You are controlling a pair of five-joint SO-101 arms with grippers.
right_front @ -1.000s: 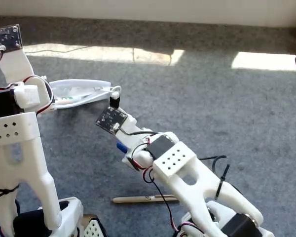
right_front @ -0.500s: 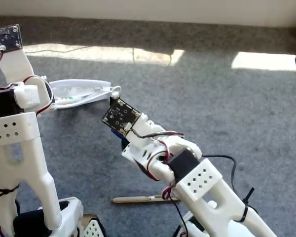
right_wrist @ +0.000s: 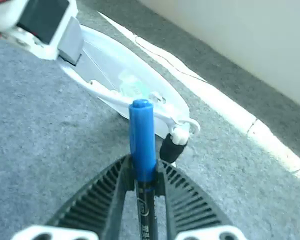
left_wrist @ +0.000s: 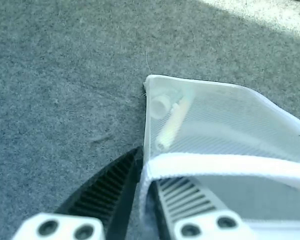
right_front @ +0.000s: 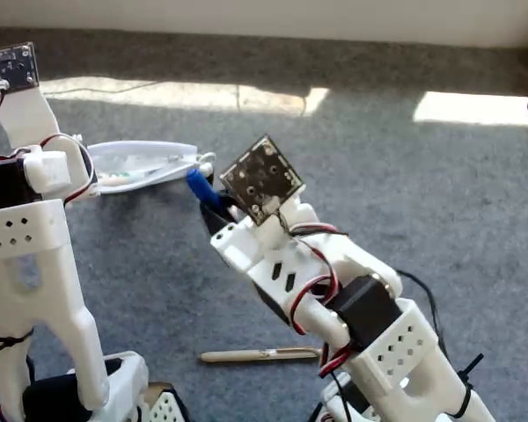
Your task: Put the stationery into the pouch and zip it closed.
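Fuzzy grey carpet [right_front: 405, 193] covers the frame, with sun patches along the top. The white plastic left arm stands at the left edge. The left gripper [left_wrist: 146, 167] is pinched tight on the pouch's white hem. The pouch [right_front: 141, 163] is held up off the carpet at upper left: translucent mesh, white trim, mouth gaping, pale items inside. The right gripper [right_wrist: 143, 167] at centre has ribbed black fingers clamped on a marker [right_wrist: 141, 135]. The round blue cap sticks out at the pouch's near end; contact unclear. A thin beige pen [right_front: 260, 354] lies flat at bottom centre.
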